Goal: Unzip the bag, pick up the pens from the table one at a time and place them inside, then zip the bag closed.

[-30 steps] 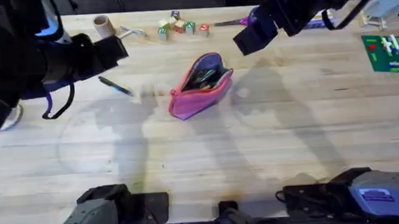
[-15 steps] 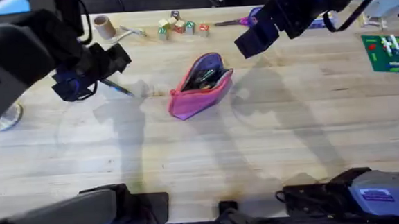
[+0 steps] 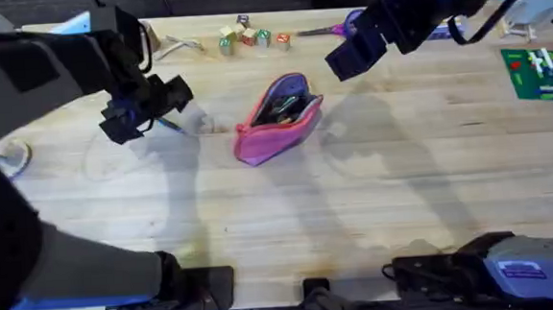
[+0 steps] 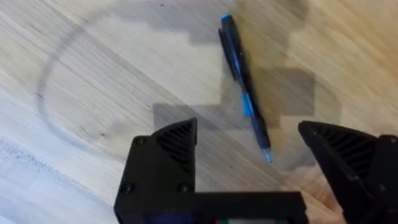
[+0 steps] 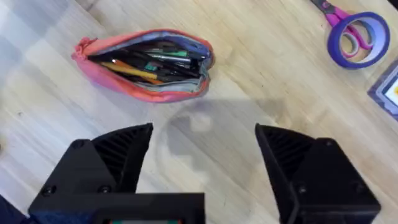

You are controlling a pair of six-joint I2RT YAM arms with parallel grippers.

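A pink bag [image 3: 276,117] lies on a light wood tabletop [image 3: 375,197], roughly at its middle, set at a slant. Its zipper is open and the mouth gapes. From the right wrist camera, the bag [image 5: 146,62] holds several pens, among them an orange-yellow pen [image 5: 129,70] lying along its length beside darker ones.

A dark blue-black pen [image 4: 244,93] lies flat on the bare tabletop, well to the left of the bag. The left hand [image 4: 249,163] hovers just above this pen, its two black fingers spread wide, with the pen's tip end lying between them. The fingers do not touch the pen. From overhead, the left hand [image 3: 144,107] sits left of the bag, with the pen [image 3: 168,124] partly hidden beneath it.

The right hand [image 5: 202,165] hangs in the air beyond the bag, its fingers spread apart and holding nothing. From overhead, it [image 3: 355,51] is above and to the right of the bag.

Purple-handled scissors [image 5: 354,34] lie on the tabletop to the right of the bag, beyond the right hand. Small coloured blocks [image 3: 248,36] sit along the far edge, behind the bag.
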